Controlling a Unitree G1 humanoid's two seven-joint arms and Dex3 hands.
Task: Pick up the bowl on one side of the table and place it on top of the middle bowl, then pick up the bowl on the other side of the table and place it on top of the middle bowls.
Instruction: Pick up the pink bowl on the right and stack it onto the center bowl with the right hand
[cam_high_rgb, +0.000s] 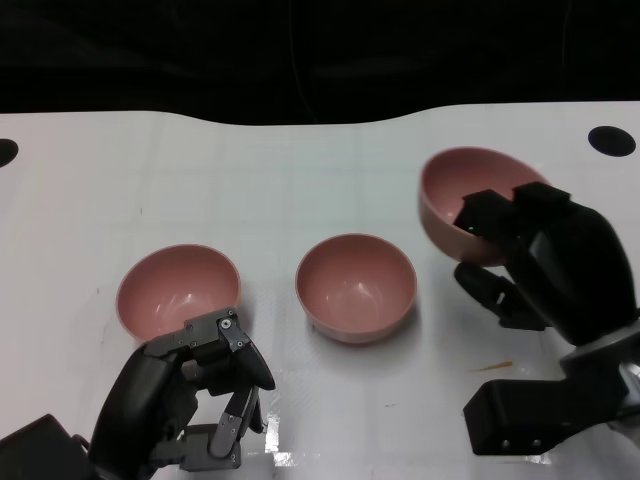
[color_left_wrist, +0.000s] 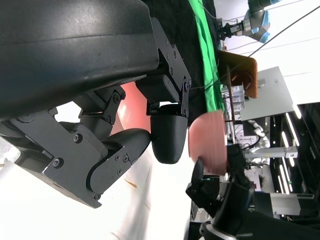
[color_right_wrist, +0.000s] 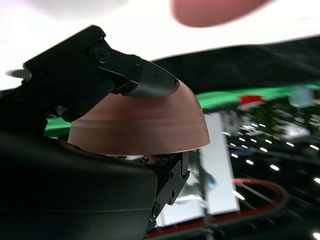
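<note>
Pink plastic fills the right hand (cam_high_rgb: 520, 250): its black fingers are clamped on the near rim of the right bowl (cam_high_rgb: 470, 200), one finger hooked inside and the rest against the outer wall. The bowl is lifted and roughly level, its opening facing up, and it hangs to the right of the middle bowl (cam_high_rgb: 356, 287), a little farther back. In the right wrist view the same bowl (color_right_wrist: 145, 127) sits pinched between a fingertip (color_right_wrist: 150, 82) on its wall and the hand's body below.

The grip looks narrow, taking only one edge, so the likeliest trouble is the bowl swinging or slipping out as the arm carries it left. Smooth plastic against hard fingertips gives little friction, and a quick move could twist it loose. Because it is about level, it would need little levelling before release; let go off centre, it would probably land on the middle bowl's rim, skid off or knock that bowl away from its place.

The middle bowl sits upright on the white table, and the left bowl (cam_high_rgb: 178, 291) stands well apart to its left. The left hand (cam_high_rgb: 195, 400) rests just near of that bowl, fingers curled inward and holding nothing. A careless shift of it could nudge the left bowl.
</note>
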